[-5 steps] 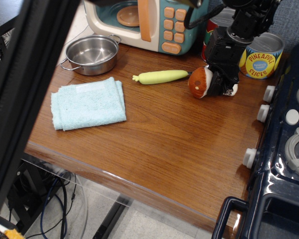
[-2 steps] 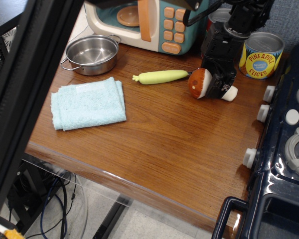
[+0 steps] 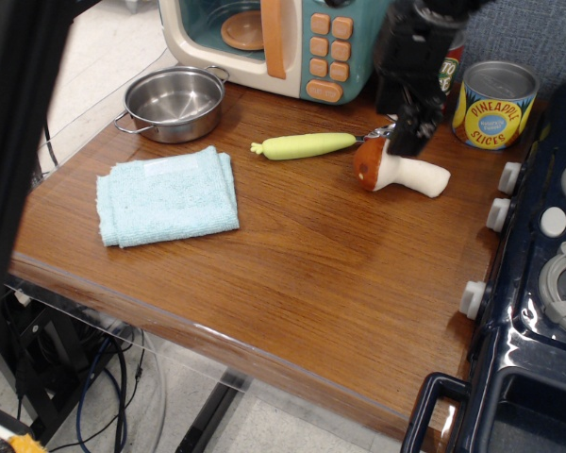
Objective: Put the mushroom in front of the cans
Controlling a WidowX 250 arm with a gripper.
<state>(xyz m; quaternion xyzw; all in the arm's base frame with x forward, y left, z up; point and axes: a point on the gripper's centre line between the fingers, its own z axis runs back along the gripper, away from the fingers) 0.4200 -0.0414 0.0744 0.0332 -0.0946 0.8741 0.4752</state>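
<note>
1. observation.image has the small toy mushroom with the orange-brown cap and cream stem (image 3: 396, 172) lying on its side on the wooden tabletop (image 3: 292, 255), right below the black claw (image 3: 407, 142).
2. The claw is above it and holding nothing, though I can't tell how wide it's spread.
3. The yellow-and-blue pineapple slices tin can (image 3: 494, 104) sits up and right of the claw; the red can (image 3: 450, 66) is mostly hidden behind it.
4. Looks basically done to me: mushroom's in front of the cans, only backing away left.
</note>
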